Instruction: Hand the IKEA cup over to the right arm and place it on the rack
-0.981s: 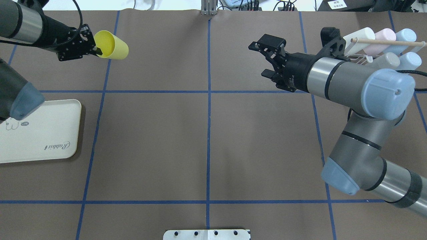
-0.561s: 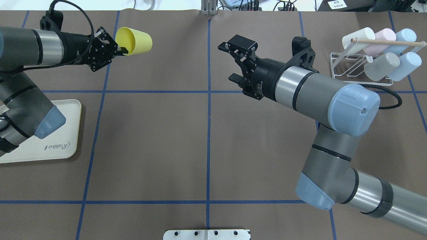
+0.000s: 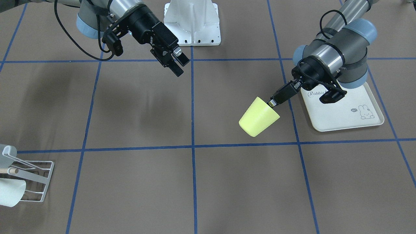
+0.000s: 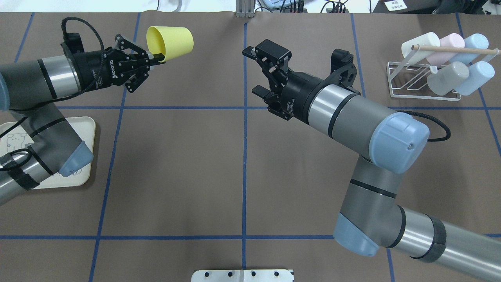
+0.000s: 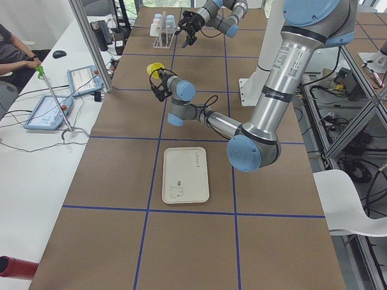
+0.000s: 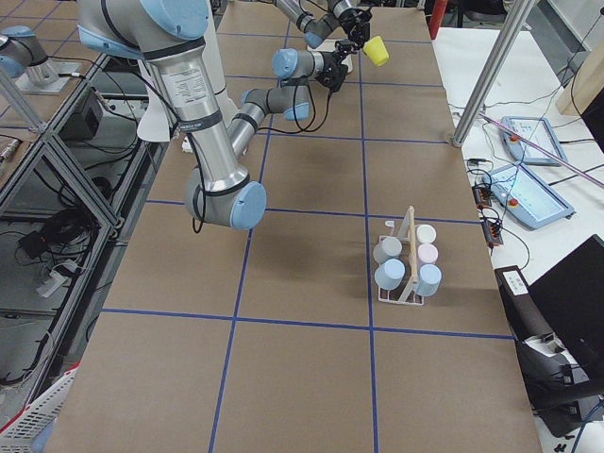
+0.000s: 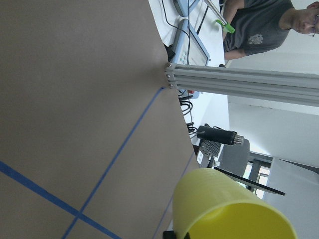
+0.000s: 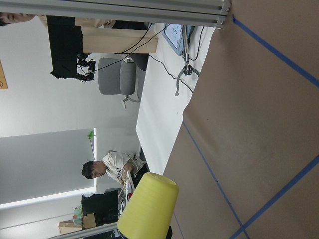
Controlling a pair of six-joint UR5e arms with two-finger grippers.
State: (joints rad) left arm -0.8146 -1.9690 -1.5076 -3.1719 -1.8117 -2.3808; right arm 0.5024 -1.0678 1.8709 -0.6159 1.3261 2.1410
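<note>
My left gripper [image 4: 156, 58] is shut on the rim of a yellow cup [image 4: 170, 42] and holds it on its side above the table, bottom pointing toward the middle. The cup also shows in the front view [image 3: 259, 117], in the left wrist view [image 7: 229, 209] and in the right wrist view [image 8: 149, 204]. My right gripper [image 4: 250, 71] is open and empty. It faces the cup from the right with a clear gap between them. The white wire rack [image 4: 393, 80] with a wooden dowel stands at the far right.
Several pastel cups [image 4: 448, 76] lie on the rack's prongs. A cream rabbit-print tray [image 3: 341, 112] lies under my left arm's elbow. A white base plate [image 4: 242, 275] sits at the near table edge. Operators sit beyond the far table edge.
My left arm has carried the yellow cup to the right, toward the table's middle. My right arm has swung left, away from the rack, with its gripper still open.
</note>
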